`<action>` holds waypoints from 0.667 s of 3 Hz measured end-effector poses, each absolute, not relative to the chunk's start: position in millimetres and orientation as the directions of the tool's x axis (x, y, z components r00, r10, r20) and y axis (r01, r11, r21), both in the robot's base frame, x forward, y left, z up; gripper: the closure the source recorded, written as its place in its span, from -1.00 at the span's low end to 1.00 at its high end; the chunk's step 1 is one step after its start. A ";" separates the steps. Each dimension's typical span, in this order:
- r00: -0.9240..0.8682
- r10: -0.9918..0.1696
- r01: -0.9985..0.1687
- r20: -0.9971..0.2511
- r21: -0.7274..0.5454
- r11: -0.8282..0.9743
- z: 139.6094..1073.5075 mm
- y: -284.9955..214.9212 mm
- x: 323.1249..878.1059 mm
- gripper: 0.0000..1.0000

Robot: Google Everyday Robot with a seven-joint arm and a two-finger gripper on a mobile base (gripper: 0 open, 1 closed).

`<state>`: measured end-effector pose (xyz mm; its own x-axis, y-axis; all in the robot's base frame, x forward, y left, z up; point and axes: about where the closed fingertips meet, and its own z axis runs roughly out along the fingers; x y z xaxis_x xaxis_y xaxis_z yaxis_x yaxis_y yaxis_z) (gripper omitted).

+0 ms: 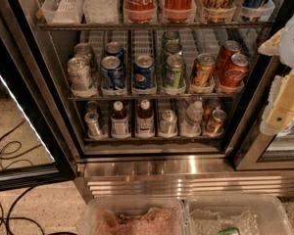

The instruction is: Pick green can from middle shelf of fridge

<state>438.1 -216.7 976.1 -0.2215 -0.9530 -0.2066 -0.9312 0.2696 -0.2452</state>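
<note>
The fridge [152, 168] stands open in front of me, its steel base below the shelves. On the middle shelf [152, 96] a lane of three green cans runs front to back. The front green can [174, 72] stands upright at the shelf's front stop, between a blue Pepsi can [144, 71] on its left and a gold-orange can [202, 70] on its right. My gripper [280, 109], pale yellow and white, hangs at the right edge of the view, outside the fridge, to the right of the cans and slightly lower. It holds nothing that I can see.
Red Coca-Cola cans [233, 70] and silver cans [80, 75] flank the row. Coca-Cola cans [139, 1] stand on the shelf above, with bottles and cans [145, 119] below. The glass door [19, 106] is open at left. Two clear plastic bins [132, 219] sit on the floor in front. Cables [7, 151] lie at left.
</note>
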 end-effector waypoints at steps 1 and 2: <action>-0.222 -0.953 -0.931 -0.207 -0.245 0.270 976.1 -216.7 438.1 -1.00; -0.218 -0.949 -0.925 -0.227 -0.261 0.275 978.7 -215.2 439.0 -1.00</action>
<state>439.0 -215.2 978.7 -0.2185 -0.9490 -0.2271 -0.9253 0.2754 -0.2608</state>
